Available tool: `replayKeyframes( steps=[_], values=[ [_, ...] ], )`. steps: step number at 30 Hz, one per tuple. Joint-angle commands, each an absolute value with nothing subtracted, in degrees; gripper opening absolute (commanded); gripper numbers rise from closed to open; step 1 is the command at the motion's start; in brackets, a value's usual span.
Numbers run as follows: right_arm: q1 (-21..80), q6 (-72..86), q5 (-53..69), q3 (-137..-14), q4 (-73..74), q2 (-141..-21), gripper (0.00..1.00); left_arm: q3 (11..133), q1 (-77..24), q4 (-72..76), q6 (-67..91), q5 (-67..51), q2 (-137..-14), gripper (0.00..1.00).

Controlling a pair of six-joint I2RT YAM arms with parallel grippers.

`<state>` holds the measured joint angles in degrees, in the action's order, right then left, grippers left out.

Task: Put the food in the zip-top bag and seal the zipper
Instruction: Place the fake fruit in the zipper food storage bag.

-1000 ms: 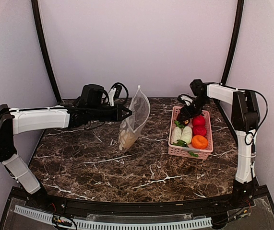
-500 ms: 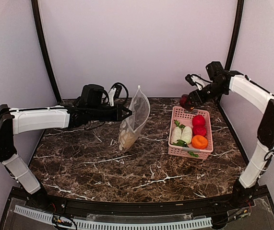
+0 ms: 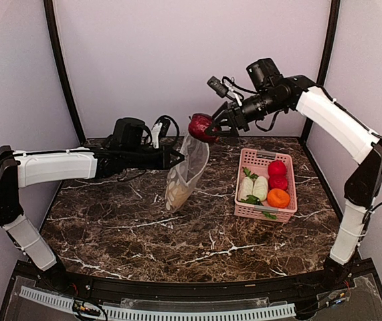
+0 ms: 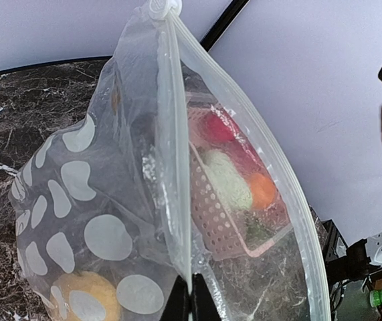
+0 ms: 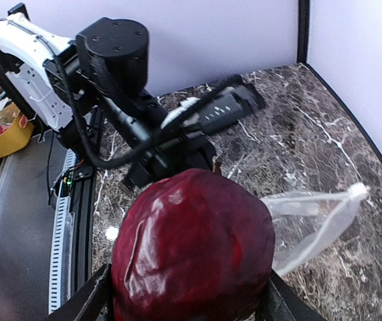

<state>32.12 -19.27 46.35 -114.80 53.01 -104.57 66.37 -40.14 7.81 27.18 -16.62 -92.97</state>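
My right jaws stand partly open, clamped around the dark purple-red, wrinkled toy vegetable. It hangs just above the top corner of the clear, white-dotted zip-top plastic bag. My left jaws are fully closed, pinching one lip of that bag and holding it upright over the dark marbled counter.

My worry is that only one lip is pinned and the other hangs free, so the mouth is a narrow wedge. I judge the piece bulky against that gap. Released off-centre, it could strike the thin clear press-seal zipper strip, fold the floppy bag or tug it loose, and roll away.

The left wrist view shows the mouth's gap and a yellowish round piece at the bottom. The top view shows the pink slatted plastic basket with the other food. The right wrist view is partly filled by the held piece.
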Motion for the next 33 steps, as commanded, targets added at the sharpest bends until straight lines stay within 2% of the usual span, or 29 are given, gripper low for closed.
replayKeyframes(
  steps=[1, 16, 23, 29, 33],
  values=[
    [35.09, -17.36, 49.36, -118.40, 54.48, -108.52, 0.54, 67.38, -40.25, 8.19, 26.09, -17.71, -91.37, 0.01],
    [36.50, -15.67, 34.00, -115.86, 52.88, -111.80, 0.53, 63.38, -40.25, 16.27, 25.53, -18.23, -85.82, 0.01],
    [37.80, -14.39, 25.19, -119.37, 52.72, -114.31, 0.56, 63.34, -40.25, 16.97, 27.07, -20.02, -87.06, 0.01],
    [40.13, -14.45, 22.32, -123.66, 52.91, -117.06, 0.61, 63.58, -40.25, 17.02, 28.22, -21.18, -88.08, 0.01],
    [41.53, -14.04, 15.79, -126.88, 52.70, -118.33, 0.78, 63.51, -40.30, 17.18, 28.45, -21.15, -87.93, 0.01]
  ],
)
